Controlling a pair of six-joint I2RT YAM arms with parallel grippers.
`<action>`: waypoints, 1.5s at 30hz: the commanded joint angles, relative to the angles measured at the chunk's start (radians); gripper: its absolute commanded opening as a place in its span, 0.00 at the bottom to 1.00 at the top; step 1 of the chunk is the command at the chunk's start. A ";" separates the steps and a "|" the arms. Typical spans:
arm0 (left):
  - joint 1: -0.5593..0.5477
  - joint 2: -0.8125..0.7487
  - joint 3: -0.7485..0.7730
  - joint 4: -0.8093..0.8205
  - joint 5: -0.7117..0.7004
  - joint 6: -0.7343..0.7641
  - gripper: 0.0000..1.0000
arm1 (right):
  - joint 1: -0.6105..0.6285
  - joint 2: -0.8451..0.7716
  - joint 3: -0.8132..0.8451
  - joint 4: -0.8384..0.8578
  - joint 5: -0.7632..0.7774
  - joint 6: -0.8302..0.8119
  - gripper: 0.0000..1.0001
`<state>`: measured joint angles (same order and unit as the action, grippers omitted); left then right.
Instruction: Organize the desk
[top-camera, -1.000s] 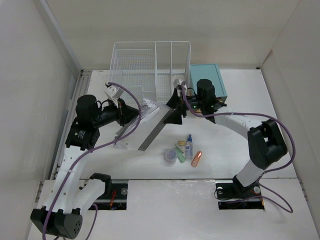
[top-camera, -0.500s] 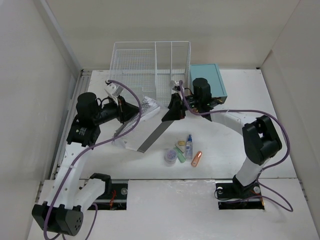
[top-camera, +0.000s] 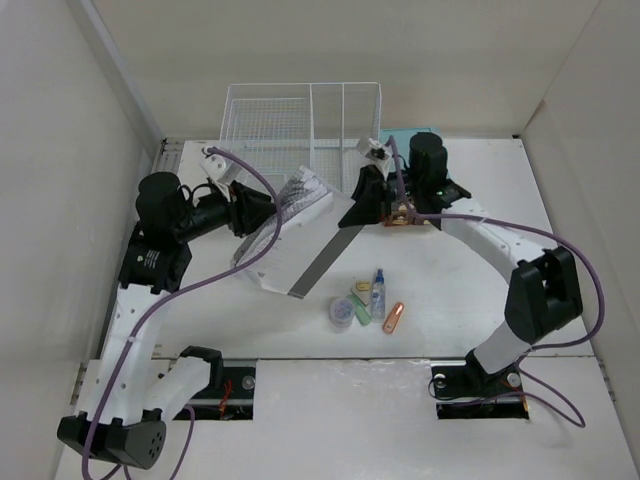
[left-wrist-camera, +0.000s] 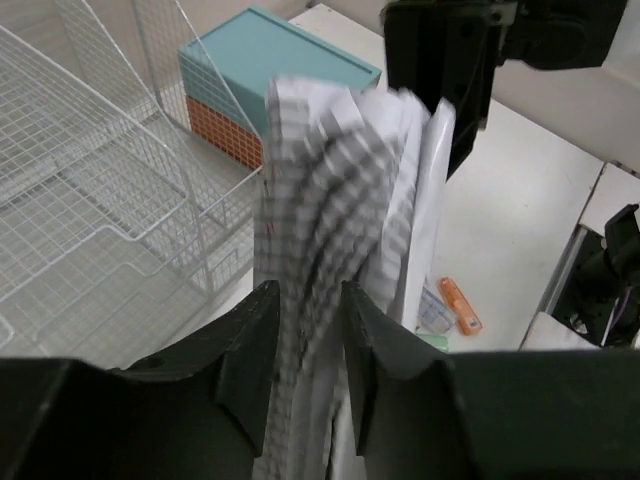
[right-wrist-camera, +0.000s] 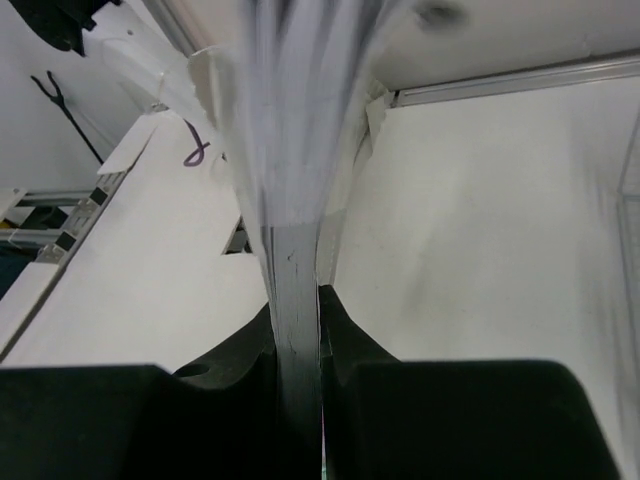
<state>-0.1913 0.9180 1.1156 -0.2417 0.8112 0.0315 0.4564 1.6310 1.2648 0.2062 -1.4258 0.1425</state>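
My left arm (top-camera: 135, 320) climbs from its base with the elbow out to the left and the forearm reaching right. The left tool (left-wrist-camera: 308, 300) is letting go of a paper stack (top-camera: 290, 250) between both fingers. My right arm (top-camera: 500, 245) arcs up and leftward with the wrist raised. The right tool (right-wrist-camera: 297, 310) clamps the same stack's far edge, jaws nearly together.

Tilted paper sheaf (top-camera: 290, 250), wire basket (top-camera: 290, 125) & teal cabinet (left-wrist-camera: 280, 55) behind; sm. bottle (top-camera: 378, 293) nr front

The desk (top-camera: 480, 290) is matt white and smooth. The wire basket (top-camera: 270, 120) is thin white-coated metal mesh. The paper stack (left-wrist-camera: 340, 200) is limp printed sheets; the teal cabinet (left-wrist-camera: 270, 55) looks like smooth plastic.
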 joint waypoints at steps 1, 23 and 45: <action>0.012 -0.039 0.055 -0.034 0.000 0.042 0.30 | -0.080 -0.112 0.088 0.033 -0.203 0.045 0.00; 0.012 -0.145 -0.016 0.139 0.040 0.027 0.99 | -0.165 -0.204 0.212 -0.016 -0.203 0.063 0.00; 0.012 -0.183 -0.046 0.133 0.069 0.008 0.99 | -0.239 0.207 1.065 -0.904 0.615 -0.361 0.00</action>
<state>-0.1814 0.7483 1.0718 -0.1509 0.8436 0.0441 0.1558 1.8194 2.1780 -0.4496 -1.0725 0.0093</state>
